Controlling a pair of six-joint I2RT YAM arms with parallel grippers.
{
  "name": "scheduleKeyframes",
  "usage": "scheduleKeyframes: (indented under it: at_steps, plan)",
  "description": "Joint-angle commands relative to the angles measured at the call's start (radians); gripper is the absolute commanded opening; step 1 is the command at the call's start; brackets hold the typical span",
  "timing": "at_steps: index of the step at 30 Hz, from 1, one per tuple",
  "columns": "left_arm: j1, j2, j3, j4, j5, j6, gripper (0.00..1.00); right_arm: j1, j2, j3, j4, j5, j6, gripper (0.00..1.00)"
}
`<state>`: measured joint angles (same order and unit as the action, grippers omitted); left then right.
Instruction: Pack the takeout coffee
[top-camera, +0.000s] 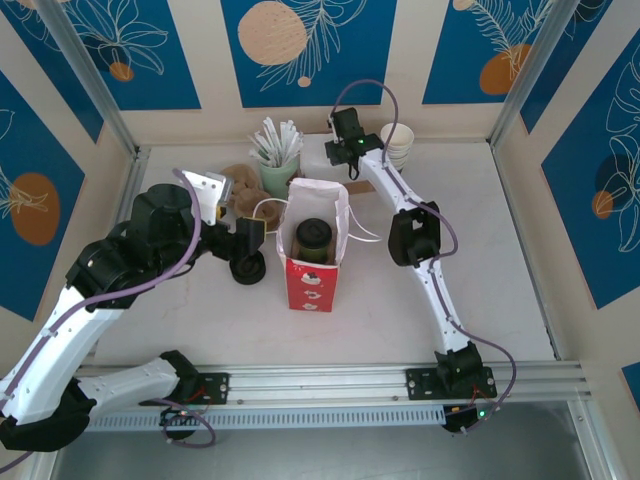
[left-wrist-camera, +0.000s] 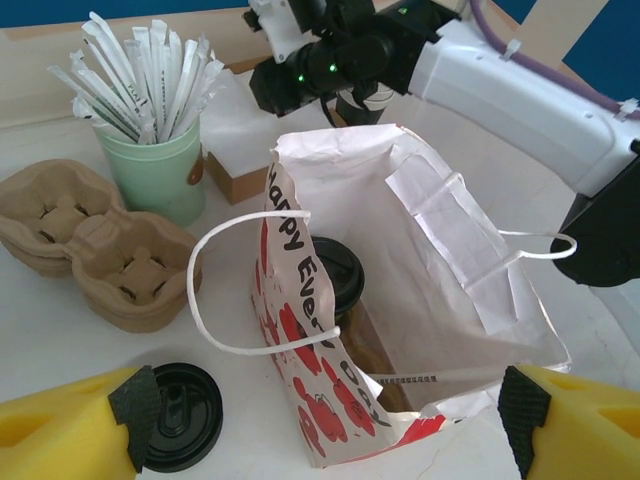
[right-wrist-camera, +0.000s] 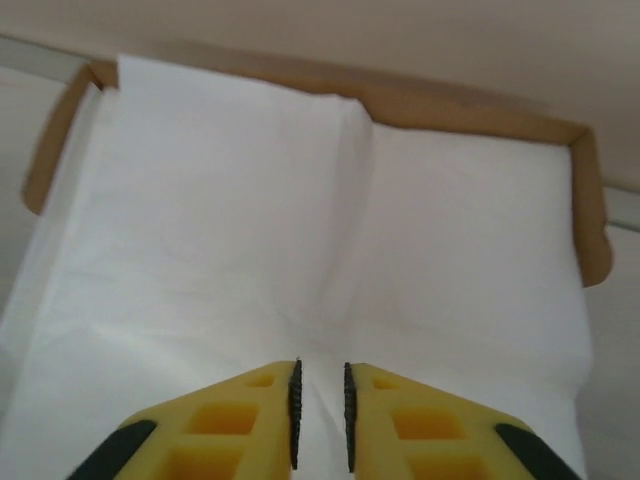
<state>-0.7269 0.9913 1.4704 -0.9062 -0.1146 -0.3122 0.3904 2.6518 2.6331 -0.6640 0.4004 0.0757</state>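
Left wrist cam spots one takeout coffee (left-wrist-camera: 335, 275) in the bag (left-wrist-camera: 440, 250), left gripper (left-wrist-camera: 327, 422) gaping, empty; right gripper (right-wrist-camera: 320, 378) at 1 o'clock nearly shut, grip unclear.

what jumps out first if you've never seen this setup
The red-and-white paper bag standing open mid-table, with the coffee inside it, black lid up. At the back, the right gripper is at a stack of white napkins, jaws nearly together.

Left fingers (left-wrist-camera: 62, 432) wide, right fingers (right-wrist-camera: 250, 420) nearly together
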Motion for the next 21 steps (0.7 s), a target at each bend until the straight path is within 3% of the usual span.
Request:
scheduleKeyframes:
  at_steps: [1,4,11,14,21]
  plan:
    - [-0.002,-0.011,0.010,-0.017,-0.019,0.017,0.89,0.007,-0.064,0.002,-0.005,-0.018,0.005,0.37]
    - [-0.003,-0.017,0.001,-0.017,-0.020,0.016,0.89,0.007,-0.057,-0.018,0.005,-0.007,0.014,0.53]
    - [-0.003,-0.014,-0.002,-0.019,-0.014,0.015,0.90,0.005,0.003,-0.025,0.019,0.026,0.015,0.74]
    - [-0.003,-0.011,0.001,-0.018,-0.016,0.016,0.90,0.003,0.044,-0.004,0.010,0.067,0.009,0.79]
    - [-0.003,-0.001,-0.008,-0.025,-0.018,0.015,0.90,-0.007,0.086,0.005,-0.024,0.056,0.023,0.81]
